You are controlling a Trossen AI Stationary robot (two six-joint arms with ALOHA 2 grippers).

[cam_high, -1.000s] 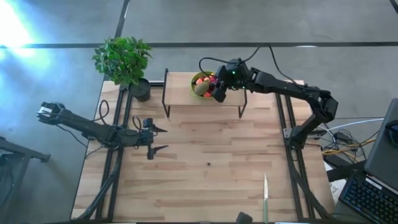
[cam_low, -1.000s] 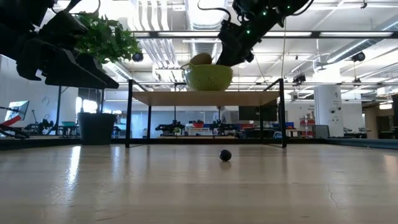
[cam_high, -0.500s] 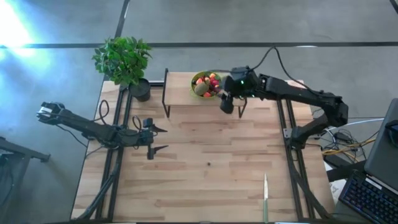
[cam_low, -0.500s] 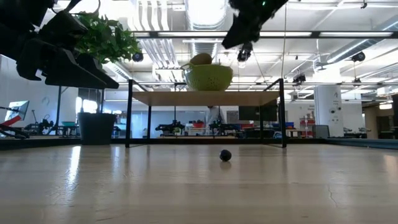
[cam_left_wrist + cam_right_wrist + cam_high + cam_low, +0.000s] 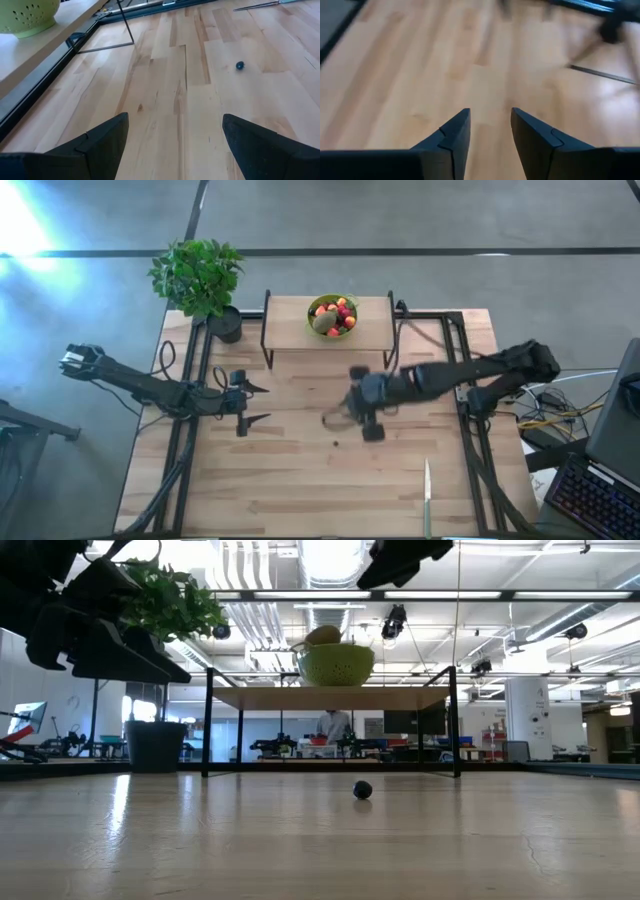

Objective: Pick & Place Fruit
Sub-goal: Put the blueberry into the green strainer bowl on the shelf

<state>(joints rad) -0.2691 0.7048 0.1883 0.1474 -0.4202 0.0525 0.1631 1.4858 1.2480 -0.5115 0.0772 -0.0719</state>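
Fingers (image 5: 455, 140) of the right gripper (image 5: 345, 418) stand a narrow gap apart with nothing between them, over bare wood near the middle of the surface (image 5: 300, 480). A second ago this gripper was up at the lime-green bowl (image 5: 332, 315) on the raised shelf (image 5: 290, 330) along the far edge; it has since swung down off the shelf toward the centre. The left gripper (image 5: 252, 404) has not moved: it hangs near the left edge with its fingers (image 5: 100, 142) spread wide and empty. The bowl holds the brown kiwi (image 5: 322, 323), whose long axis lies roughly along the far edge, beside small red and orange fruits (image 5: 343, 313). One dark round berry (image 5: 362, 790) lies alone near the centre; being round, it points no way. A knife (image 5: 427, 495) lies by the near edge, pointing toward the far edge. A potted plant (image 5: 200, 280) stands at the far left corner.
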